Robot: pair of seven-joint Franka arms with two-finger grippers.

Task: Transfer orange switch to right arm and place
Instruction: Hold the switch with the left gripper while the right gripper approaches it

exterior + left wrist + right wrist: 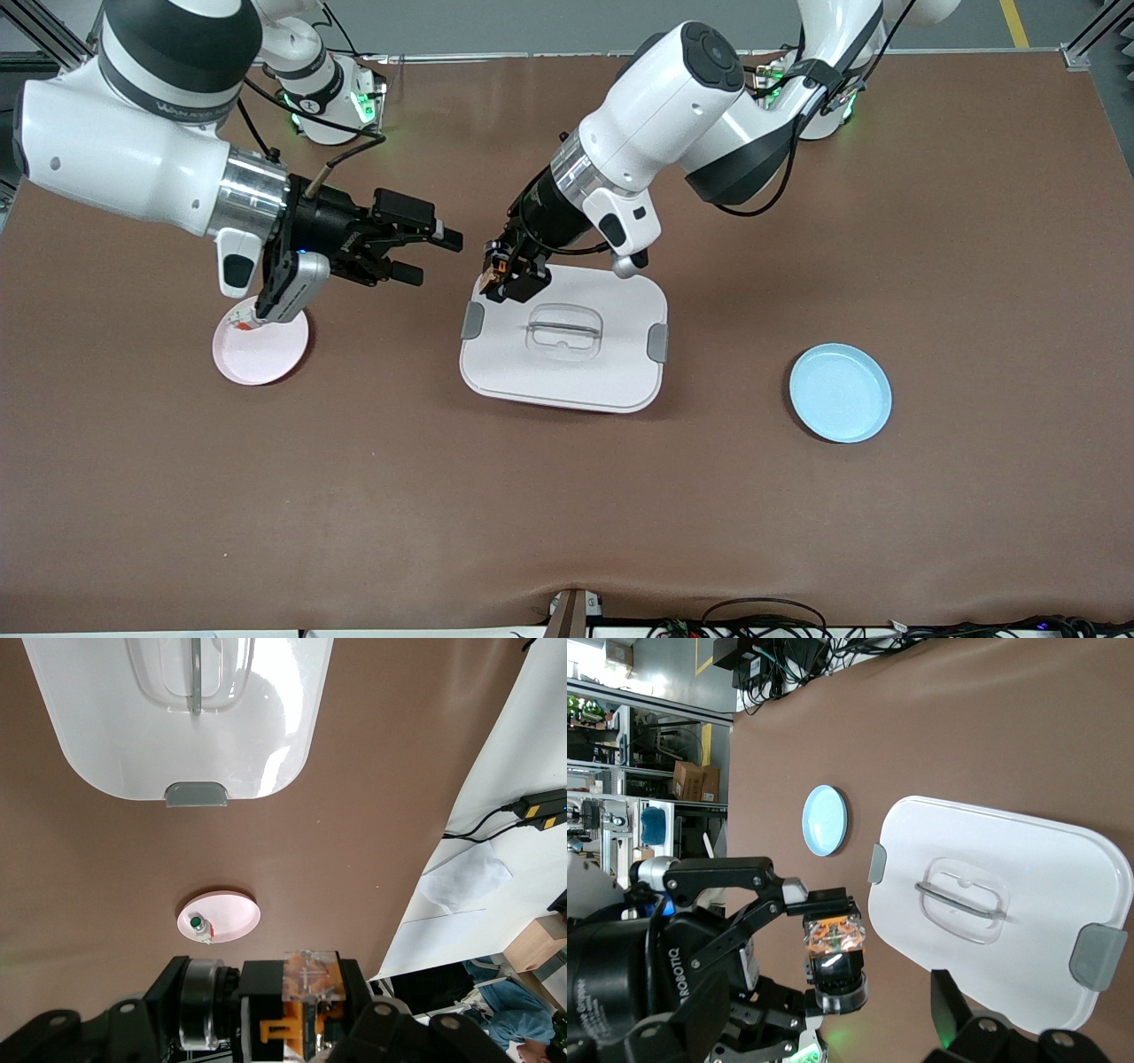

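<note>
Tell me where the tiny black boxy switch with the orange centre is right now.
The orange switch is clamped in the left gripper, held up over the corner of the white rectangular lid toward the right arm's end; the open right gripper hovers beside it.

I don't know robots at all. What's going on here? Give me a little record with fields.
Held part: orange switch, gripped by the left gripper
Left gripper position: over the corner of the white lid toward the right arm's end
Right gripper: open, in the air between the pink plate and the lid, facing the left gripper
Pink plate: toward the right arm's end, holds a small green-capped part
Blue plate: toward the left arm's end, nothing on it
Handover: not yet done
</note>
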